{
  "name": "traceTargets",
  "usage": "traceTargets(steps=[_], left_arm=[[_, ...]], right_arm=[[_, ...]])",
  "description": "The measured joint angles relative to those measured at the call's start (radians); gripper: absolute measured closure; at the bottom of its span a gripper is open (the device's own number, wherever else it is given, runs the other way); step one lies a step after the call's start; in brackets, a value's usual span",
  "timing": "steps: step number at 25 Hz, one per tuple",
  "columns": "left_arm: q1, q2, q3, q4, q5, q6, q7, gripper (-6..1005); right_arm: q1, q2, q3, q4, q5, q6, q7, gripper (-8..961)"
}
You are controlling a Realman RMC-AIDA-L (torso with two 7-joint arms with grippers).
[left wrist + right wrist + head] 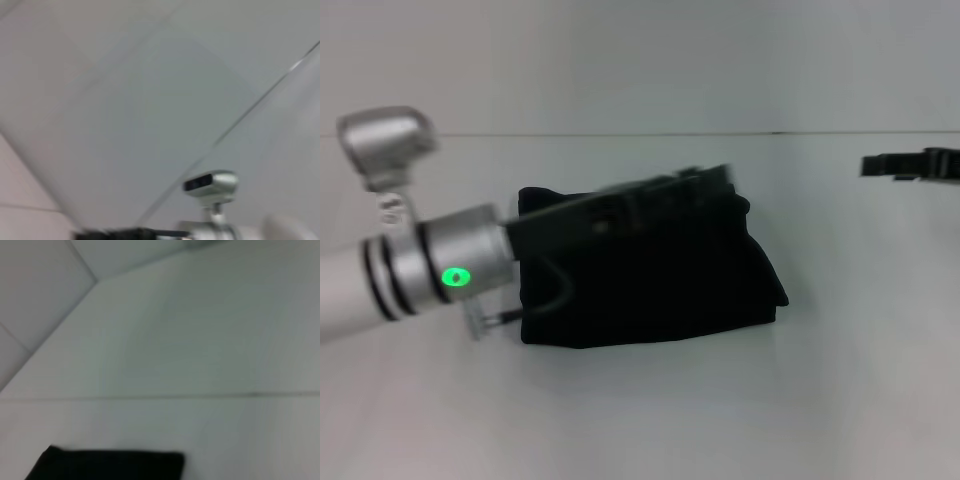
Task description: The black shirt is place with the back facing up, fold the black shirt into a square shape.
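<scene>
The black shirt [660,270] lies folded into a compact, roughly four-sided bundle in the middle of the white table [650,410]. No lettering shows on it. My left arm reaches in from the left, and its black gripper [712,181] lies along the shirt's far top edge, dark against dark cloth. My right gripper [910,163] hangs at the far right, well apart from the shirt. In the right wrist view a black strip that looks like the shirt [110,466] shows at the picture's edge.
The left arm's silver wrist [455,265], with a green light and a loose cable, sits at the shirt's left edge. A pale wall stands behind the table. The left wrist view shows wall panels and the right arm with its wrist camera [210,184].
</scene>
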Motion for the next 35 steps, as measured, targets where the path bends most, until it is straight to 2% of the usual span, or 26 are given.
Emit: traceTargets(steps=[2,5,7,9,16,20,25,35], left_arm=[[0.030,0.016,0.020,0.067,0.006,-0.016,0.055,221],[0.055,0.057,0.044,0.109,0.011,-0.025,0.158,117],[0.064,0.074,0.055,0.126,0.022,-0.021,0.218,47],[0.074,0.079,0.067,0.166,0.048,-0.024,0.275,47],[0.088,0.072,0.080,0.236,0.099,-0.053,0.349,47],[0.095,0.071,0.078,0.237,0.099,-0.062,0.359,47],[0.100,0.069,0.076,0.237,0.099,-0.063,0.360,47],[0.108,0.069,0.072,0.237,0.100,-0.064,0.360,48]], right_arm=[[0.033,0.000,-0.025,0.052,-0.006,0.012,0.029,220],[0.078,0.008,-0.043,0.125,-0.007,0.055,0.059,220],[0.097,0.020,-0.043,0.154,-0.006,0.076,0.071,220],[0.114,0.038,-0.038,0.176,0.000,0.100,0.088,220],[0.143,0.104,-0.033,0.226,0.037,0.202,0.137,219],[0.150,0.122,-0.033,0.264,0.078,0.238,0.138,219],[0.151,0.133,-0.032,0.286,0.104,0.281,0.152,224],[0.176,0.162,-0.033,0.338,0.122,0.365,0.178,290]])
